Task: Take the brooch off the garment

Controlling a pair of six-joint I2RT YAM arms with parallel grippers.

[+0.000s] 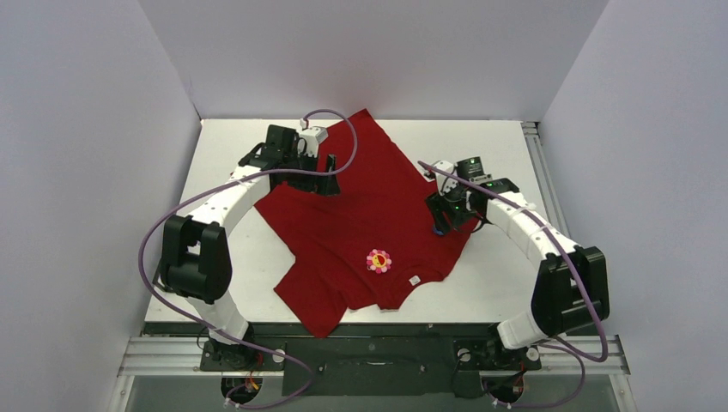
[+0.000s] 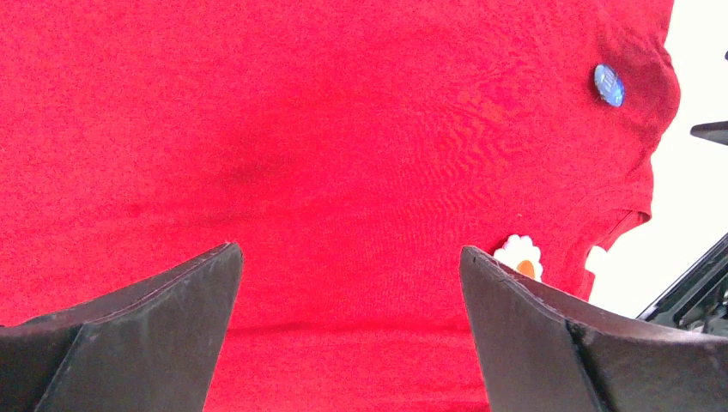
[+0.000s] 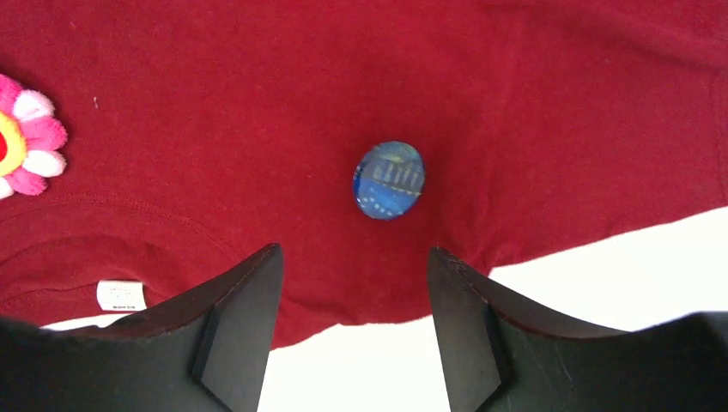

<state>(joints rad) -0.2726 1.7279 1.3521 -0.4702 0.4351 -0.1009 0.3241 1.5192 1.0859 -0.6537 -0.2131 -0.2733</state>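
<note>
Brooch (image 1: pixel 379 260) lies on the shirt (image 1: pixel 369 197) near the neck tag (image 1: pixel 415 280), left gripper (image 2: pixel 350 257) gaping wide over red cloth, right gripper (image 3: pixel 354 253) half open, beside a blue badge (image 3: pixel 389 179).

White table (image 1: pixel 491 288), a dark-red T-shirt (image 1: pixel 369 206) spread flat across its middle, collar toward the near edge

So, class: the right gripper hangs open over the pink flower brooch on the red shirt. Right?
Not quite. The right wrist view shows the open right gripper over a round blue badge on the shirt; the brooch sits off to the side.
</note>
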